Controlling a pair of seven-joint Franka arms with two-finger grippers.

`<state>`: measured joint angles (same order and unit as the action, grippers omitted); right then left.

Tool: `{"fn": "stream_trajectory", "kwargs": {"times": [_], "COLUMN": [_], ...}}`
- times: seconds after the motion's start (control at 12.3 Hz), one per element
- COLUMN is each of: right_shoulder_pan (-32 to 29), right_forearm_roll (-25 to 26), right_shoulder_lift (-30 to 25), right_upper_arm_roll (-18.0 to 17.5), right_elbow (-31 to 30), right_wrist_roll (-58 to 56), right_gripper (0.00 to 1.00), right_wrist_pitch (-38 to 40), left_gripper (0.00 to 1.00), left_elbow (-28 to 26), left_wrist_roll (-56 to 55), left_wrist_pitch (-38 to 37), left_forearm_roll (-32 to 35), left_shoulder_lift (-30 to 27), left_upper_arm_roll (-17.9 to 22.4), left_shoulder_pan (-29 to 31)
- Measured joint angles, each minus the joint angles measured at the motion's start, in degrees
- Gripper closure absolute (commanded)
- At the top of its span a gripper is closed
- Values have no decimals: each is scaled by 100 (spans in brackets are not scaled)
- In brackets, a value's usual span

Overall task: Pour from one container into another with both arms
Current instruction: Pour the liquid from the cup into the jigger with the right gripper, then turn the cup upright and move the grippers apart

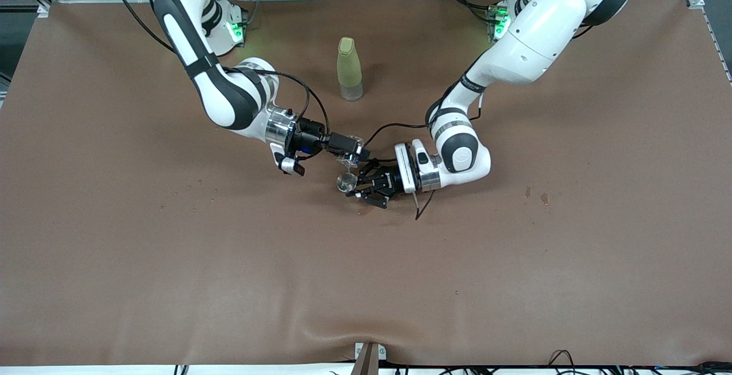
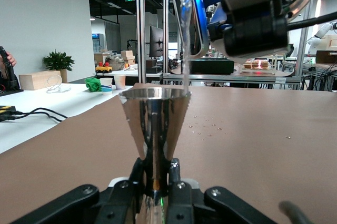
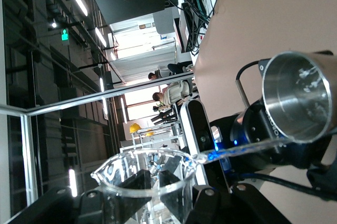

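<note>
Brown worktop [image 1: 114, 249] with tall yellow-green bottle [image 1: 349, 70] standing near the edge by the arm bases. Around the worktop's middle, left pincer [image 1: 359, 188] clamped on metal stemmed cup [image 2: 154, 129], upright. Over that cup, right pincer [image 1: 355, 155] clamped on clear tumbler [image 3: 145, 176], tipped, liquid streaming into the cup's rim.
</note>
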<state>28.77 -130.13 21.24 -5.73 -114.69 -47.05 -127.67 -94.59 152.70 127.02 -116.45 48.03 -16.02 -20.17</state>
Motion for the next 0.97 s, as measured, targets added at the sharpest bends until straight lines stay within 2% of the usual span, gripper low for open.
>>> {"fn": "stream_trajectory", "kwargs": {"times": [0.41, 0.57, 0.97], "right_shoulder_pan": [0, 0, -2], "right_forearm_roll": [0, 179, 461], "right_shoulder_lift": [0, 0, -2], "right_upper_arm_roll": [8, 9, 47], "right_elbow": [31, 32, 47], "right_wrist_roll": [184, -30, -2507], "right_gripper": [100, 100, 100], "right_wrist_pitch": [0, -3, -41], "left_gripper": [100, 100, 100], "left_elbow": [-81, -172, -378], "left_wrist_roll": [0, 0, 10], "left_wrist_pitch": [-3, -25, -90], "left_forearm_roll": [0, 0, 0], "left_shoulder_lift": [-22, -97, -212], "left_upper_arm_roll": [-8, -15, -19], "left_shoulder_pan": [1, 1, 1]}}
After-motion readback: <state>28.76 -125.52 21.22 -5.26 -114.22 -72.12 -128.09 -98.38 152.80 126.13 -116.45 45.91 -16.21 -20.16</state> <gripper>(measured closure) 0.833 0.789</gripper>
